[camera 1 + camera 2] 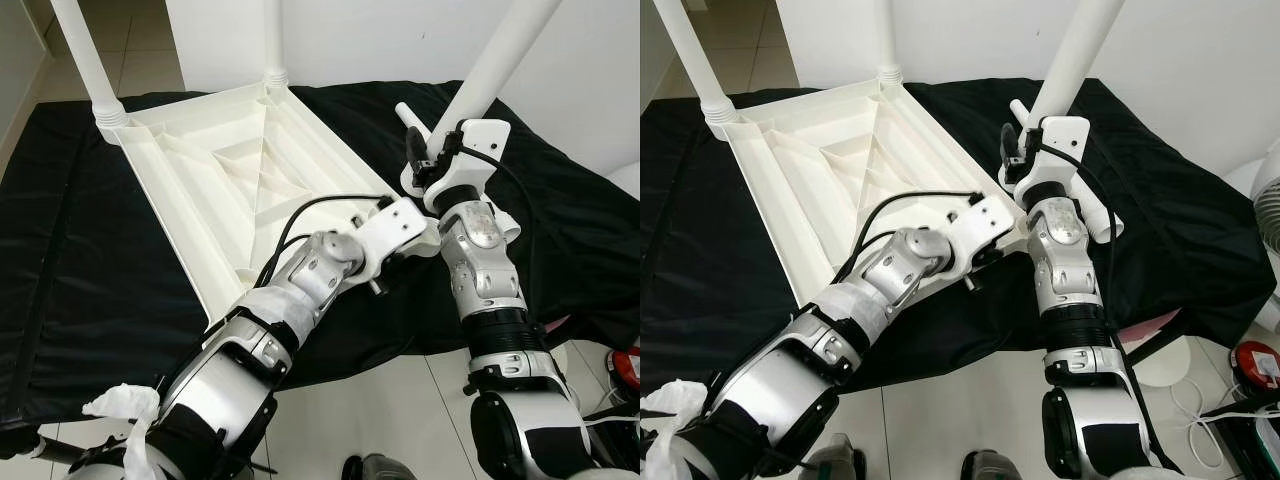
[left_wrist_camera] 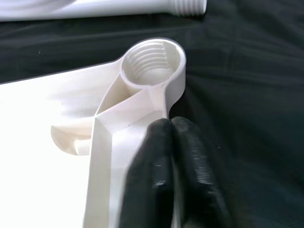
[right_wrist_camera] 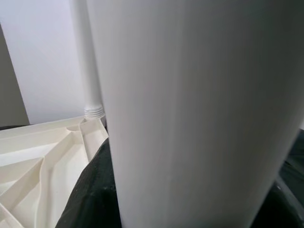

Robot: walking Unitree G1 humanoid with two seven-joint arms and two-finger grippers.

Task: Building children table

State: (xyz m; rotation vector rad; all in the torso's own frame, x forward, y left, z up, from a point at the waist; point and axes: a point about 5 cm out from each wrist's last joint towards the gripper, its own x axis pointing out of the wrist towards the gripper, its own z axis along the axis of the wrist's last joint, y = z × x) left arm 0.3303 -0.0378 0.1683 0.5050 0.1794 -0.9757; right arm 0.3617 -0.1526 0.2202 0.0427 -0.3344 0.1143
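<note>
Two ribbed sockets [image 2: 152, 64] (white plastic tabletop [image 1: 250, 170])

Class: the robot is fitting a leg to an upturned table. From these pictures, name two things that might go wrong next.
1. The right gripper holds a tilted leg, not lined up with the open threaded socket; it may cross-thread or miss.
2. The left gripper pinches only the tabletop rim near that socket, so the top may slide on the black cloth when the leg pushes down.
</note>
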